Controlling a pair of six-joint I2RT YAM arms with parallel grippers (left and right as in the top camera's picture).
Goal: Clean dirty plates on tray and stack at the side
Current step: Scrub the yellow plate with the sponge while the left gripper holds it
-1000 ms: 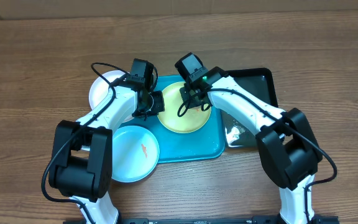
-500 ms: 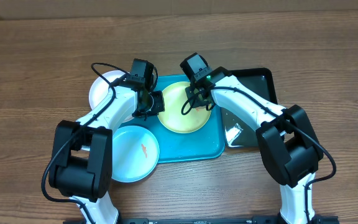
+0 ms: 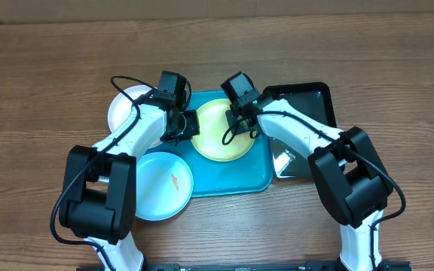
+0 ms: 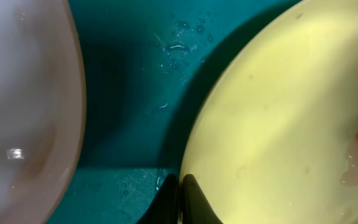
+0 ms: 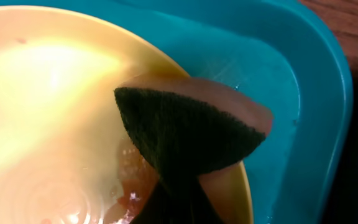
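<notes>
A: From overhead, what's in the tray (image 3: 236, 179)?

B: Only the yellow-green plate (image 3: 215, 147), lying flat in the back half. The near half of the floor is bare. The white plate (image 3: 121, 105) sits on the desk (image 3: 44, 60) at the tray's back-left corner. The light blue plate (image 3: 159, 188), with an orange smear (image 3: 174, 181) in it, lies at the near-left corner. A black tray (image 3: 311, 102) runs along the right side.

A: And the arms?

B: The left gripper (image 3: 188, 128) is at the yellow-green plate's left rim, and the right gripper (image 3: 239, 126) is over its right part. Since a second ago the right one has slid a little to the right and toward the near edge. The left arm and all three plates haven't shifted.

A: Left wrist?

B: The jaws are nearly together, pinching the yellow-green plate's rim. Only a narrow lane of wet tray floor separates that rim from the white plate's edge on the left. A reddish smear shows at the plate's far right.

A: Right wrist?

B: The jaws are clamped on a sponge (image 5: 191, 134), with its dark green face toward the camera. It is pressed on the yellow-green plate near the rim, with reddish wet residue beside it. Beyond the rim there's a strip of tray floor, then the raised wall.
</notes>
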